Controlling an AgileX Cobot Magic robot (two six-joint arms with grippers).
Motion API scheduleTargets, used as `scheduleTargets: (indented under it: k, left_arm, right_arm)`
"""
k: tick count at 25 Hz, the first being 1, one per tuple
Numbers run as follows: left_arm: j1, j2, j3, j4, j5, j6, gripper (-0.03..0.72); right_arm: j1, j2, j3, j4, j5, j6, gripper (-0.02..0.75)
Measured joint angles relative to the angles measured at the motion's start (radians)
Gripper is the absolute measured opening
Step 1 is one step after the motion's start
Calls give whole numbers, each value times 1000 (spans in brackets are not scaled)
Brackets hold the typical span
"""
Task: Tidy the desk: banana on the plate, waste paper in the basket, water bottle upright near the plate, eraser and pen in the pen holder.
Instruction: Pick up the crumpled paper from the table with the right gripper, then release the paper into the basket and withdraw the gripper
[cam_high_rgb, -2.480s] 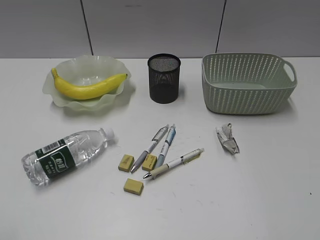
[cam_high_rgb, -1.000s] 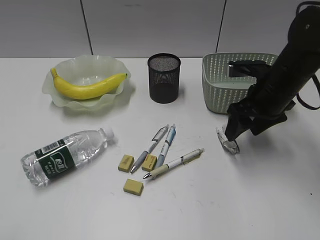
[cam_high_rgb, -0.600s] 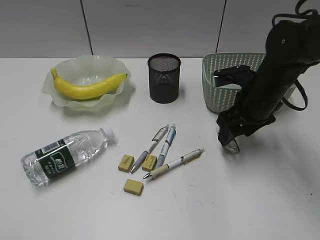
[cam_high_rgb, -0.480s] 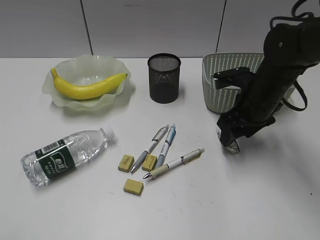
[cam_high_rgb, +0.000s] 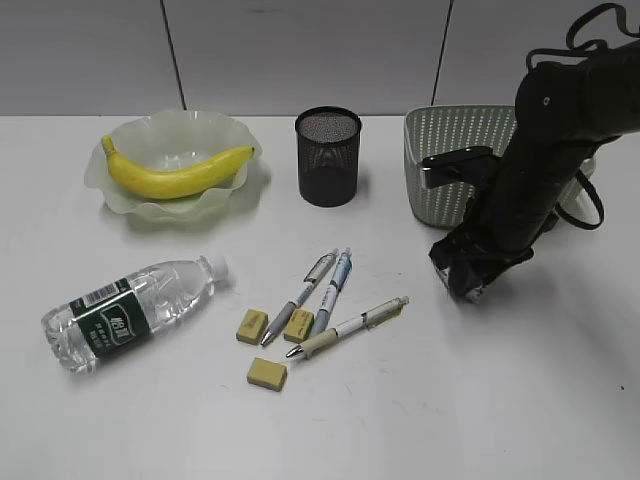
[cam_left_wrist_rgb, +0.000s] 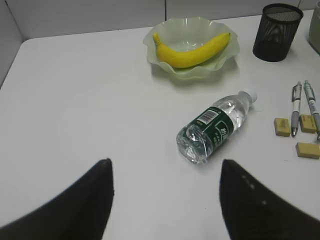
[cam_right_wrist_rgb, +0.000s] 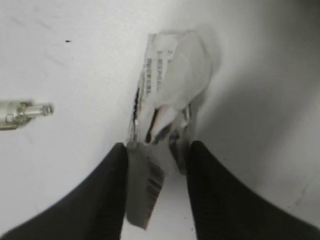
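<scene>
**With the paper between the fingers, a weak pinch is the main risk**

While the right fingers (cam_right_wrist_rgb: 119, 165) straddle the paper (cam_right_wrist_rgb: 172, 85), the wrist view shows one black finger on each side of its near end, touching or almost touching it, with a gap between them that the scrap only partly fills. They look to be parted around it, not clamped. The paper lies flat on the worktop (cam_high_rgb: 520, 400), just in front of the basket (cam_high_rgb: 450, 150), and in the exterior view the right gripper (cam_high_rgb: 468, 272) hides nearly all of it.

My judgement is that several things could go wrong:

- The scrap is thin and loosely creased. If the fingers close on a single flap, it may unfold or slide out on the lift.
- If the tips press too low, they may scrape the worktop and push the paper ahead instead of pinching it.
- A pen tip (cam_right_wrist_rgb: 27, 112) lies off to the side, apart from the paper; a sideways drift might nudge it.
- The basket wall is near the arm, so a low carry could catch its rim.

Farther out, the left gripper (cam_left_wrist_rgb: 165, 200) hangs wide open over bare worktop, short of the bottle (cam_left_wrist_rgb: 215, 127), which lies on its side. The banana (cam_high_rgb: 180, 172) is in the plate (cam_high_rgb: 130, 205). Pens (cam_high_rgb: 335, 290) and erasers (cam_high_rgb: 267, 372) lie loose in front of the holder (cam_high_rgb: 328, 157).
</scene>
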Motion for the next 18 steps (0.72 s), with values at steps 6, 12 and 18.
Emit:
scheduleTargets:
  k: [6, 12, 18]
  left_arm:
    - [0, 0, 0, 0, 0, 0, 500]
    - [0, 0, 0, 0, 0, 0, 500]
    - [0, 0, 0, 0, 0, 0, 500]
  right_arm:
    - [0, 0, -42, -1, 94, -3, 15]
    - [0, -70, -179, -4, 273, -8, 12]
    - [0, -191, -351, -43, 307, -11, 12]
